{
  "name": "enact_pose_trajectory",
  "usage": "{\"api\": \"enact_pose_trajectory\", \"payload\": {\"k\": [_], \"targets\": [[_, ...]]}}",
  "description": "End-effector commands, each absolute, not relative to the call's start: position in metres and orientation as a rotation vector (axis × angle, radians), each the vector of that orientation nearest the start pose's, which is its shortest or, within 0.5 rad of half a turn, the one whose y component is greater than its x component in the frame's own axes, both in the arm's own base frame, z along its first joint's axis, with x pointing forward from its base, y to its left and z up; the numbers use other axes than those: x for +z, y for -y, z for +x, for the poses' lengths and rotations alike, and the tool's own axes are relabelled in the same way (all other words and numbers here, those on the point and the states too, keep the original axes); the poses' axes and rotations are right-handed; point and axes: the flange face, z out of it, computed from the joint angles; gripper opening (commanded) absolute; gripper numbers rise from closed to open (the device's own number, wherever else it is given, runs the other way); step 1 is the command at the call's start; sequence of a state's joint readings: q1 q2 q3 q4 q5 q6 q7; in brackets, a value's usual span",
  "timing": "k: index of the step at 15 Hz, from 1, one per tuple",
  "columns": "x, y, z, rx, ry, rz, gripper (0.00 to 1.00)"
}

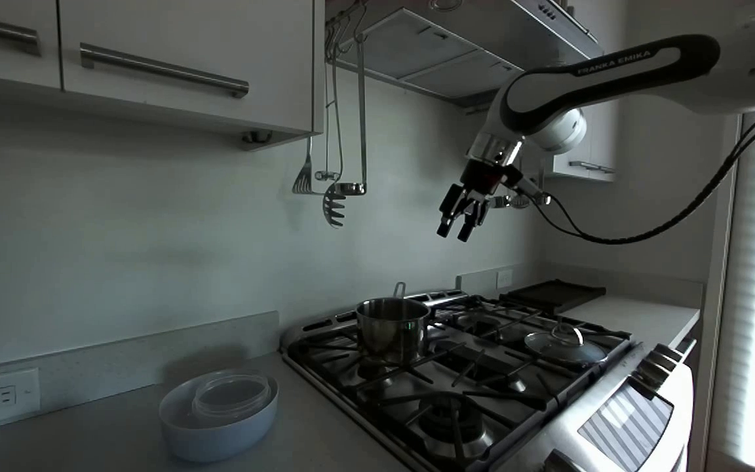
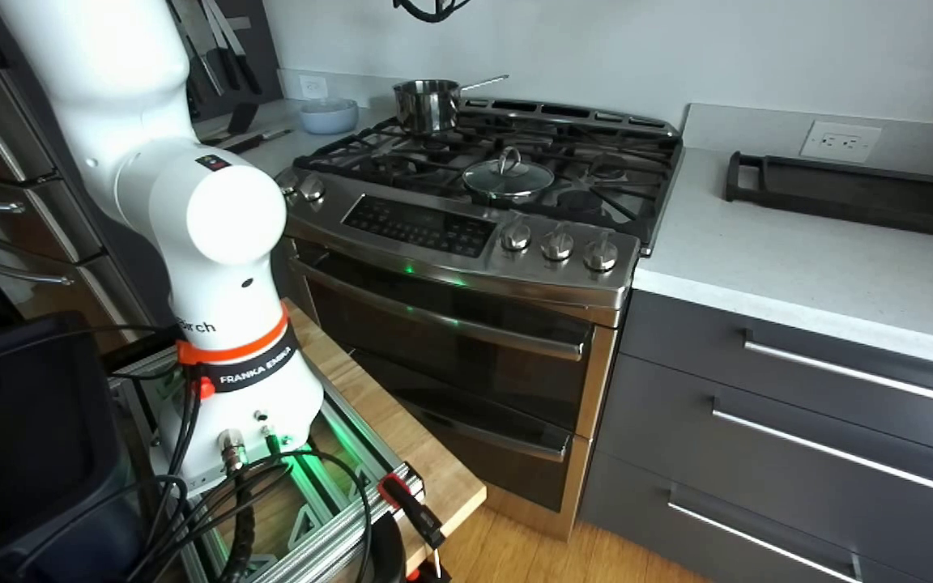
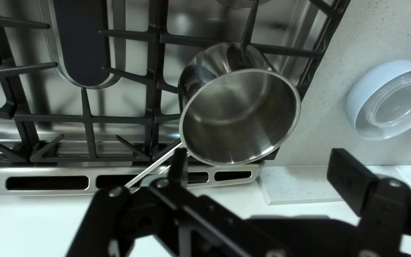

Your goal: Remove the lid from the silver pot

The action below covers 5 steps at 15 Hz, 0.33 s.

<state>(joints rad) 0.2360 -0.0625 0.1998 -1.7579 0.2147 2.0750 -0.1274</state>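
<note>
at the end of the white jointed arm (image 1: 613,85), the black two-fingered gripper (image 1: 454,231) was held high, its fingers (image 3: 350,180) spread well apart and nothing clasped between them. well below, in the wrist view, the small, shiny, cylindrical steel pot (image 3: 239,107) was shown uncovered on the black metal grates (image 3: 151,103), so the task was judged done. were the gripper brought down there needlessly, the pot could be struck by a spread finger and tipped or shoved along the narrow bars. its thin steel handle (image 3: 154,165), partly masked by the gripper in that view, might be hooked and the pot swung round. well apart from it, the round, steel-rimmed glass lid (image 2: 509,176) was seen resting loop-up near the front of the stainless steel gas stove (image 2: 539,271); by a low sweep of the arm it could be pushed over the edge, since nothing was seen to pin it. farther out, on the pale counter (image 1: 315,419), the whitish round bowl (image 1: 217,439) with a clear round container (image 1: 231,393) inside might be jolted if the arm were swung too wide.
</note>
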Motion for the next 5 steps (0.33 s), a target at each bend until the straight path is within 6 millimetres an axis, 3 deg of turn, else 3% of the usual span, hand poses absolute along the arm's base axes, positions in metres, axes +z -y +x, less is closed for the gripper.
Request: {"api": "enact_pose_trajectory", "payload": {"k": [1,5], "targets": [[0.624,-0.254,0.512,-0.501,0.71,-2.766,1.0],[0.627,-0.248,0.501,-0.511,0.72,-2.771,1.0]]}}
